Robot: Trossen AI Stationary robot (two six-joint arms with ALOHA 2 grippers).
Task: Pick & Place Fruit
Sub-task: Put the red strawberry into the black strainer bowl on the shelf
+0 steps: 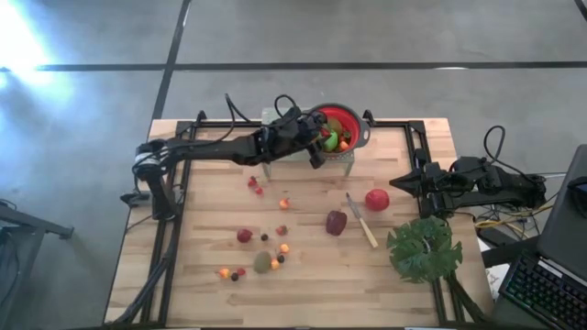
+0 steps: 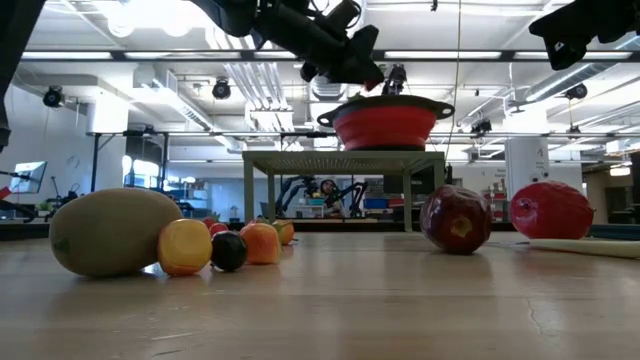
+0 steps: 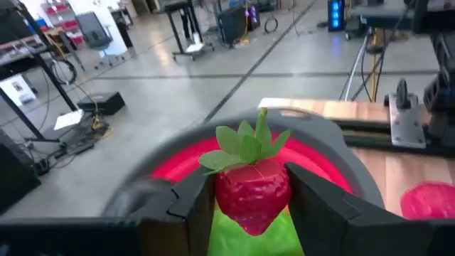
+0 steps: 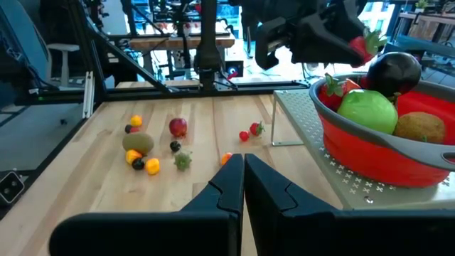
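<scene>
My left gripper is over the near-left rim of a red bowl with a grey rim, shut on a red strawberry. The bowl stands on a perforated metal stand and holds a green apple, a dark fruit, a kiwi and a strawberry. Loose fruit lies on the table: a red apple, a maroon fruit, a kiwi and several small pieces. My right gripper waits shut at the table's right edge. My left gripper pinches the strawberry's red body between its two fingers, one on each side. The fingers reach in nearly level from the table's left. The strawberry is lifted clear over the bowl, upright, its green leaves on top.
A pale-handled knife lies between the maroon fruit and the red apple. A big green leaf lies at the near right corner. Black frame rails run along the table's left and right sides.
</scene>
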